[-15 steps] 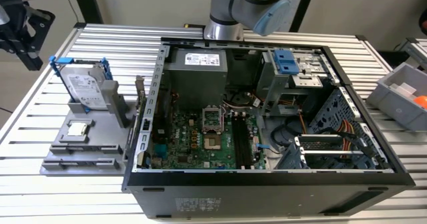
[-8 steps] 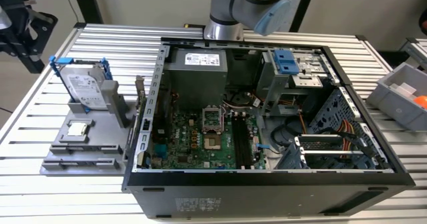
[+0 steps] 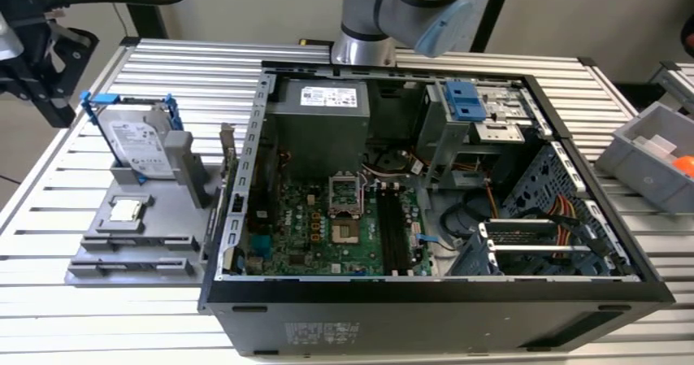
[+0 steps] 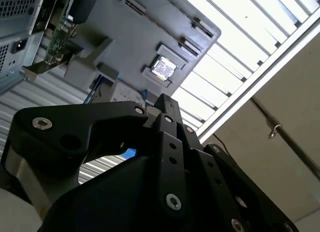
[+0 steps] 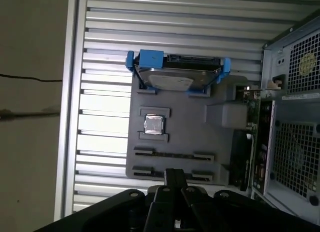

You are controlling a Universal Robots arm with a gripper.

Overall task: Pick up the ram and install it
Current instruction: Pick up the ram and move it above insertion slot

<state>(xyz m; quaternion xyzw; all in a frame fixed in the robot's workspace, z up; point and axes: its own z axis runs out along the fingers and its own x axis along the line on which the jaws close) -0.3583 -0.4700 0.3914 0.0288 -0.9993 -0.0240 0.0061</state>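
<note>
Slatted metal table [image 3: 141, 64]: we see an open computer case [image 3: 434, 316] lying on it with its motherboard [image 3: 314, 227] exposed. A grey fixture [image 3: 103, 247] sits just beside the case, on the exterior view's left.
Exterior view: the arm [image 3: 401, 3] rises behind the case. The gripper [image 3: 54, 109] hangs beyond the fixture near the table's edge, well apart from the motherboard's black slots [image 3: 392, 227].
Second wrist view: the gripper's fingertips meet, and nothing is caught between them.
First wrist view: the fixture carries a hard drive [image 5: 172, 76] in a blue frame and a small silver chip [image 5: 154, 125].
Where the ram [image 5: 240, 159] is: we take it to be a dark narrow stick on edge in one of the long low holders at the fixture's front. It stands apart from a green card [image 5: 254, 127], and we cannot be certain.
Step in hand: the approach to the pick, in our judgement; nothing is grasped.
Next move calls for: parted fingers squared across the stick's thin faces, and a straight lift clear of the holder.
</note>
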